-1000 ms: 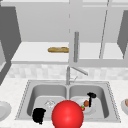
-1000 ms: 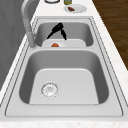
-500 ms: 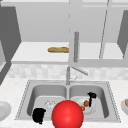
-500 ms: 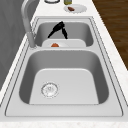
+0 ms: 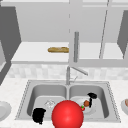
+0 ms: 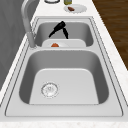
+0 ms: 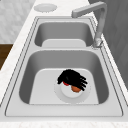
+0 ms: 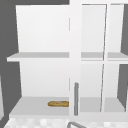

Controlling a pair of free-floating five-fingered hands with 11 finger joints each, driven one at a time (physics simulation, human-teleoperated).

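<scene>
Over the plate [image 7: 72, 96] in the right basin, the right hand [image 7: 72, 78] spreads relaxed fingers above the food [image 7: 75, 89].

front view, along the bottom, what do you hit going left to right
plate on the left counter → left hand → red ball → right hand over the plate in the right basin → plate at the right edge

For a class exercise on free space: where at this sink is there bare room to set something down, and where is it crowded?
Free: the left basin, bare but for its drain; the shelf left of the bread. Crowded: the right basin, where the right hand hovers over a plate of food. The left hand hangs at the sink's front-left edge.
</scene>
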